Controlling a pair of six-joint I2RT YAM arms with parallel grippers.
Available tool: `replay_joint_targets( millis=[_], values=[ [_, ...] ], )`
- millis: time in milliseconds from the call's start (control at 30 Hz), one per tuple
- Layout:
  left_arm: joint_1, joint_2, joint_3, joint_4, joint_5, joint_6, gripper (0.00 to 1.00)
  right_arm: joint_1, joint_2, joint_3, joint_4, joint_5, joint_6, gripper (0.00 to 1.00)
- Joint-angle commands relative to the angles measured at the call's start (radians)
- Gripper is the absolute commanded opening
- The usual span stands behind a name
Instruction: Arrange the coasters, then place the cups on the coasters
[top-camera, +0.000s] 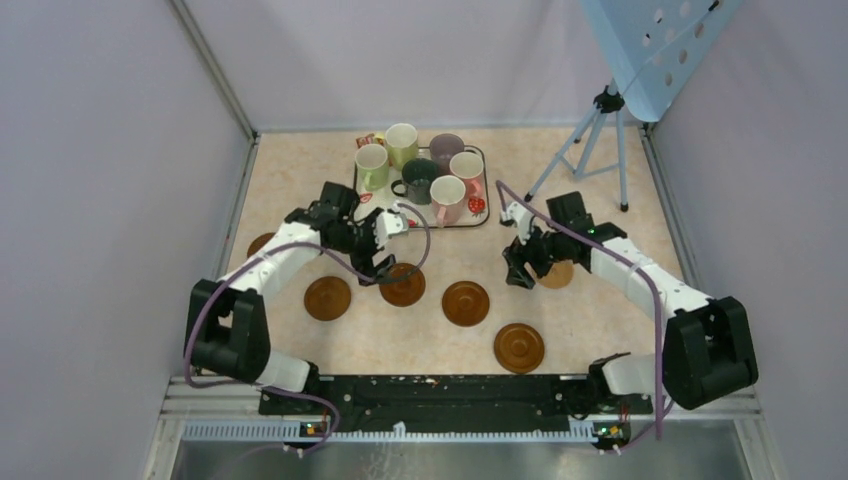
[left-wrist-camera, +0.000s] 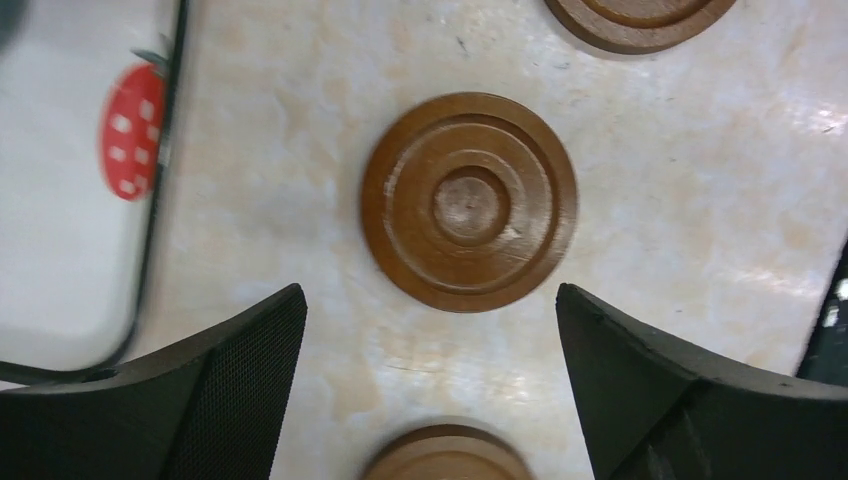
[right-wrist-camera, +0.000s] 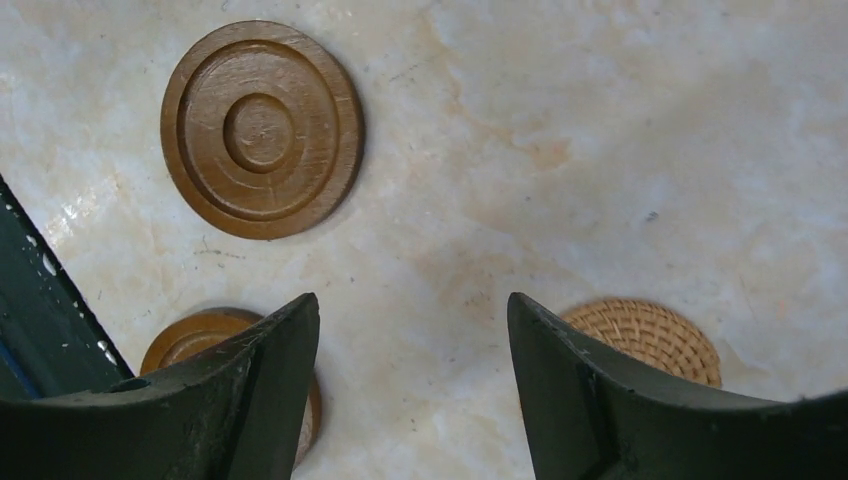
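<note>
Tabletop (top-camera: 300, 170) of marbled beige, walled in pale lilac, carries the tray (top-camera: 476, 215) holding all six cups (top-camera: 418, 180). Coasters (top-camera: 466, 302) lie scattered nearer than the tray. Left gripper (left-wrist-camera: 430, 300) and right gripper (right-wrist-camera: 413, 305) hang open, empty, above them.
</note>
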Motion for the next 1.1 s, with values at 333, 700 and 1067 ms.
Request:
replay_joint_targets(
  millis=[333, 700, 1067],
  values=[
    [0.023, -0.246, -0.388, 0.528, -0.029, -0.519, 0.99, 0.292, 0.164, -0.033, 0.308, 0.135, 0.096, 0.69],
    [-0.015, -0.023, -0.314, 0.518, -0.104, -0.492, 0.98, 0.420, 0.308, -0.023, 0.409, 0.244, 0.147, 0.67],
    [-0.072, 0.099, -0.288, 0.544, -0.244, -0.570, 0.74, 0.420, 0.408, 0.043, 0.363, 0.407, 0.177, 0.53]
  ],
)
